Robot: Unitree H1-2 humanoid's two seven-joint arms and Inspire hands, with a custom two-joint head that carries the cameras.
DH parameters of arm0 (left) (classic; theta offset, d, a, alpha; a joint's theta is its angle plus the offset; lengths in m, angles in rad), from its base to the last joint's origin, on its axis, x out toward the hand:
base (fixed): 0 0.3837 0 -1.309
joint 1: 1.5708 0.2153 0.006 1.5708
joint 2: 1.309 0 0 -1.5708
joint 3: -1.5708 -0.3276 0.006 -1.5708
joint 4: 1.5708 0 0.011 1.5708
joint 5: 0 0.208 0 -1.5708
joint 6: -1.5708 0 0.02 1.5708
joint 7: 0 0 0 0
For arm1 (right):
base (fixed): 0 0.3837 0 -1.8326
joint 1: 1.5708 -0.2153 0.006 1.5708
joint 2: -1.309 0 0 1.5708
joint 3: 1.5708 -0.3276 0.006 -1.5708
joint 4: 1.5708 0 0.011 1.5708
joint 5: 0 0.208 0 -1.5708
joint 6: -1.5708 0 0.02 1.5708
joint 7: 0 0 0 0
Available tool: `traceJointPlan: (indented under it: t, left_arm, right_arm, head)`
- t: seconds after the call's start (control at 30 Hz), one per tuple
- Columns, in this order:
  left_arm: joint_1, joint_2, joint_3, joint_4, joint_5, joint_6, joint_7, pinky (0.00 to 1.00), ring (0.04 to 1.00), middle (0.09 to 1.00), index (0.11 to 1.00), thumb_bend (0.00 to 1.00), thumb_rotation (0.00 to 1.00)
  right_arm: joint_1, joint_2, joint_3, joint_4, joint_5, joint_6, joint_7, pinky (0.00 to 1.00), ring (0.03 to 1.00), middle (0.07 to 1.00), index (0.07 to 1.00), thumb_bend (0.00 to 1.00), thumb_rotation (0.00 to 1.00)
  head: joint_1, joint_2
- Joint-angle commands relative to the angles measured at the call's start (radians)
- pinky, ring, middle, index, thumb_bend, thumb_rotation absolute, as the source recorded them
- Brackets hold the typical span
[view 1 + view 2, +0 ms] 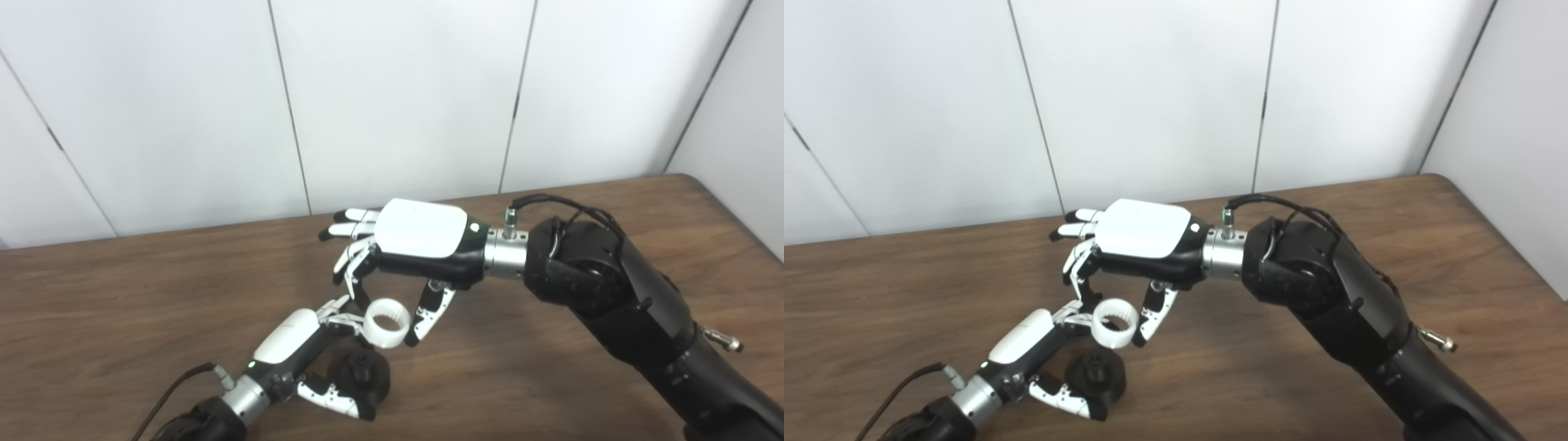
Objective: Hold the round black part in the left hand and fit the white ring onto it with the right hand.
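Two hands are bunched up close over the wooden surface (551, 380) here, so we'll place everything off the black part (365, 375). That round black part sits low near the front edge of the surface, with a small knob poking up from its middle. The left hand (294, 343) is wrapped around it: thumb curled along the near side, fingers reaching over the far side. We can't quite tell whether the part is lifted or resting on the wood.

Just above the black part, a touch to the right, is the white ring (387, 323). It's tilted so we see into its toothed inside. It looks close to the knob but not seated on it. The right hand (416, 245) has it pinched, thumb on the ring's right side and a couple of bent fingers on its left, while the other fingers stick out straight, pointing away to the left. That hand hangs palm down above the black part, its arm coming in from the right.

The left hand's fingertips (339, 304) come up right beside the ring's left edge; touching or not, we can't say.

Behind it all is a plain white panelled wall (398, 92).
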Motion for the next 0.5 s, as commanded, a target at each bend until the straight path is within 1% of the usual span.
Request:
traceJointPlan:
  t: [0.0, 0.2, 0.33, 0.47]
  left_arm:
    - [-0.007, -0.019, -0.011, -0.036, 0.025, 0.005, -0.025, 1.0, 1.0, 0.768, 0.48, 0.52, 0.06]
    - [-0.008, -0.048, -0.007, -0.073, 0.037, 0.041, -0.056, 1.0, 1.0, 0.778, 0.481, 0.52, 0.06]
    - [-0.007, -0.066, -0.005, -0.1, 0.055, 0.077, -0.075, 1.0, 1.0, 0.776, 0.481, 0.52, 0.07]
    - [-0.007, -0.07, -0.003, -0.116, 0.051, 0.083, -0.091, 1.0, 1.0, 0.776, 0.481, 0.52, 0.07]
  right_arm:
    - [-0.045, 0.003, -0.006, -0.04, 0.025, -0.023, -0.002, 1.0, 0.96, 0.742, 0.479, 0.53, 0.14]
    - [-0.039, 0.005, 0.001, -0.035, 0.036, -0.036, 0.002, 1.0, 0.966, 0.745, 0.48, 0.52, 0.14]
    - [-0.035, 0.01, 0.009, -0.034, 0.037, -0.044, 0.004, 1.0, 0.971, 0.742, 0.48, 0.52, 0.14]
    - [-0.027, 0.013, 0.011, -0.033, 0.036, -0.051, 0.0, 1.0, 0.967, 0.733, 0.479, 0.52, 0.14]
  head:
    - [0.005, 0.004]
    - [0.033, 0.017]
    - [0.042, 0.025]
    - [0.043, 0.031]
